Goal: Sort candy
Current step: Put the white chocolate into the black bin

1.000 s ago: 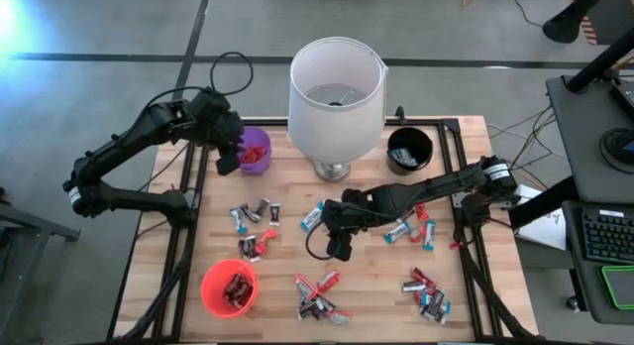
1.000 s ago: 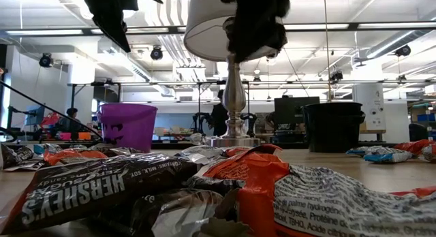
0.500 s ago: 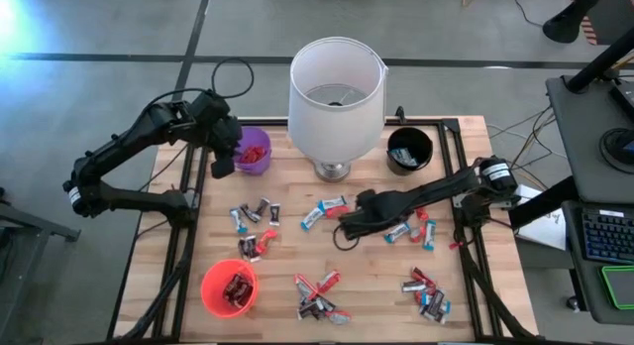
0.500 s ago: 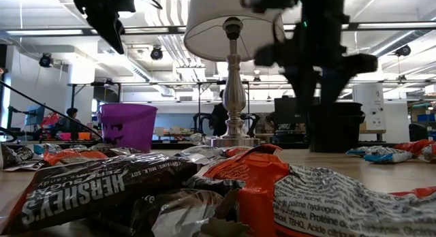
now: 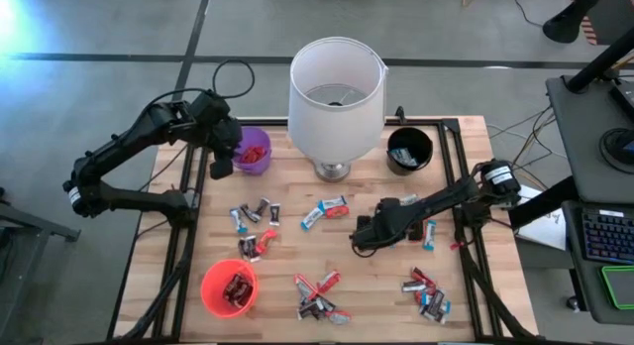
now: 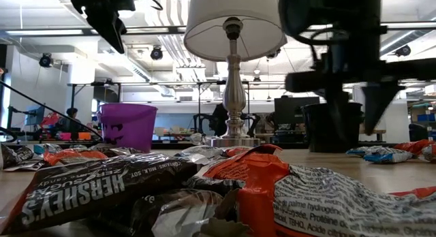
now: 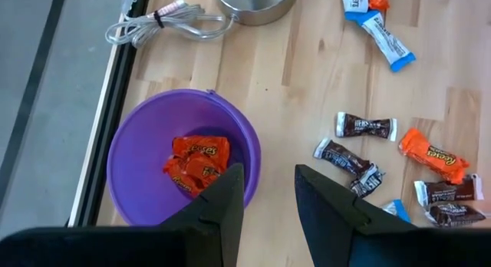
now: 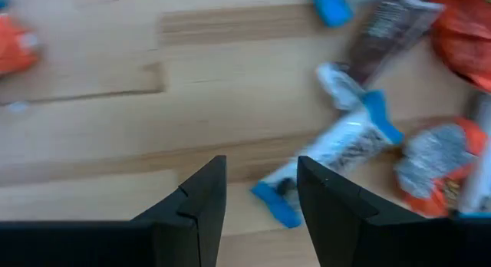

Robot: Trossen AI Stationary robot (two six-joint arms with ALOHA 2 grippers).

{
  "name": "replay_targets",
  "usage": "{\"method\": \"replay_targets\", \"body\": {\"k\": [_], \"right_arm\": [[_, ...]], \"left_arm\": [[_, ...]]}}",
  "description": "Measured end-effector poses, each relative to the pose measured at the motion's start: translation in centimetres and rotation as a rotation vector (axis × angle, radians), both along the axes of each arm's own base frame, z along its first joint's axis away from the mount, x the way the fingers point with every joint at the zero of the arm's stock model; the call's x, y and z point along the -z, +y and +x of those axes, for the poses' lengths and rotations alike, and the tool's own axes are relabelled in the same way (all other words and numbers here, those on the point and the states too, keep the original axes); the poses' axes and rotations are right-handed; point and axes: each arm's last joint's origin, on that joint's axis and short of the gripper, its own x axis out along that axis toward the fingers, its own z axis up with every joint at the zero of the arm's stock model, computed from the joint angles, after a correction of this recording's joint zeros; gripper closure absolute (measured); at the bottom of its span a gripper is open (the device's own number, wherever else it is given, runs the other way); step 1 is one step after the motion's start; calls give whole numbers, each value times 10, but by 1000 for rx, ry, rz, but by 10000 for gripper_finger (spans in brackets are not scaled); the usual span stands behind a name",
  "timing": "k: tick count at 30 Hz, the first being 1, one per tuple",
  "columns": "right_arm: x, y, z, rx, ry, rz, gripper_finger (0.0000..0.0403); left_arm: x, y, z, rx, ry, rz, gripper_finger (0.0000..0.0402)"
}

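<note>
Right hand point(image 5: 363, 236) hovered mid-worktop, fingers apart, empty, over a blue-white candy point(image 8: 337, 153). Left hand point(image 5: 222, 165) sat over the purple cup point(image 5: 260, 143), fingers apart, empty. Some candy was in the cups; most remained scattered on the worktop point(image 5: 297, 186). Early stage, I'd say.

In the low view I can read "HERSHEY'S" in big white letters on a dark brown candy wrapper point(image 6: 75, 193) lying close to the camera. Beside it, a white wrapper with orange edge point(image 6: 340, 203) carries small grey print; I make out words like "palm", "hydrogenated" and "TBHQ", but the rest is too small for me. In the left wrist view, one orange candy point(image 7: 433, 153) seems to say "Reese's".
</note>
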Motion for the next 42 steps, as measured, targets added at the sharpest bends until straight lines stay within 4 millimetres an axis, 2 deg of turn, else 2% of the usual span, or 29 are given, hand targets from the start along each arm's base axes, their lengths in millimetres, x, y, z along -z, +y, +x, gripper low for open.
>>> {"method": "replay_targets", "body": {"k": [7, 21, 30, 42], "right_arm": [[5, 11, -11, 88, 18, -31, 255], [17, 11, -23, 229, 28, -71, 268], [20, 11, -24, 254, 26, -76, 281], [32, 9, -28, 262, 4, -67, 264]], "left_arm": [[0, 0, -1, 1, 7, -5, 301], [1, -1, -1, -10, 10, -17, 301], [1, -1, -1, -16, 8, -19, 301], [1, -1, -1, -16, 7, -22, 301]]}}
